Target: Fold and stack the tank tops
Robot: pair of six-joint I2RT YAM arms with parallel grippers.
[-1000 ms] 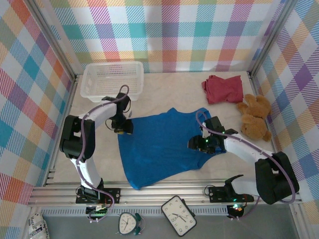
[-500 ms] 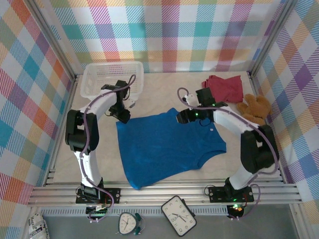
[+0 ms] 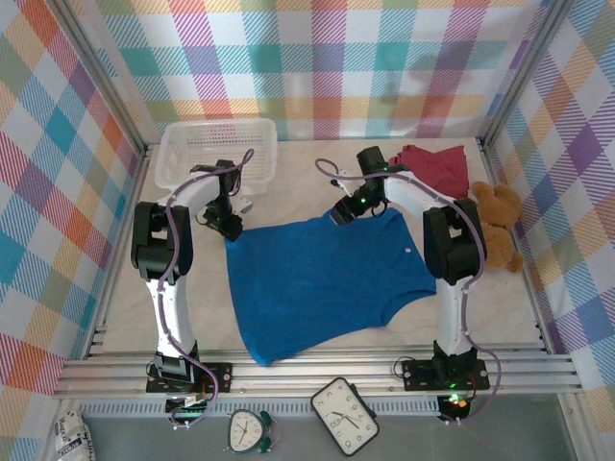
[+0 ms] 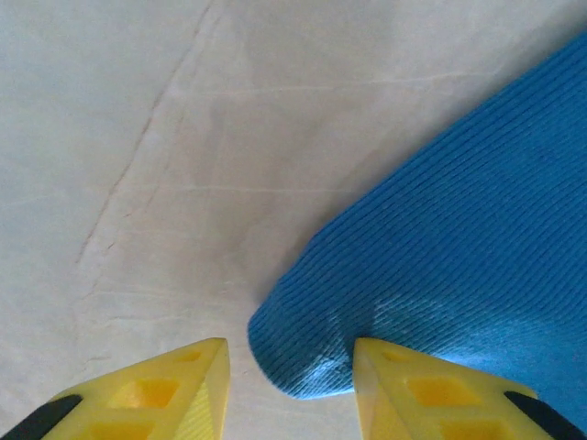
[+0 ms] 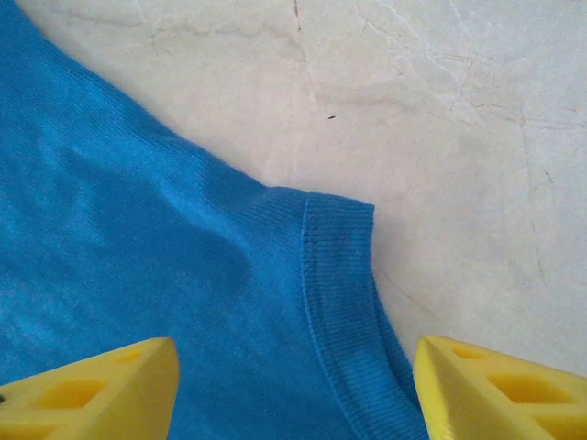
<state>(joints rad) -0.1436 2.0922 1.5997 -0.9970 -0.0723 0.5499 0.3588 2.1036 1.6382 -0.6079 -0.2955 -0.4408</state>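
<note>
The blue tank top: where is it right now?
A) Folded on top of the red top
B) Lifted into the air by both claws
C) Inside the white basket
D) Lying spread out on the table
D: the blue tank top lies opened out flat on the table, unfolded, with its whole outline showing from above.

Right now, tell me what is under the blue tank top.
The blue tank top lies spread flat on the pale table, which shows around its edges. Whatever is beneath the cloth itself is covered; no bulge shows.
</note>
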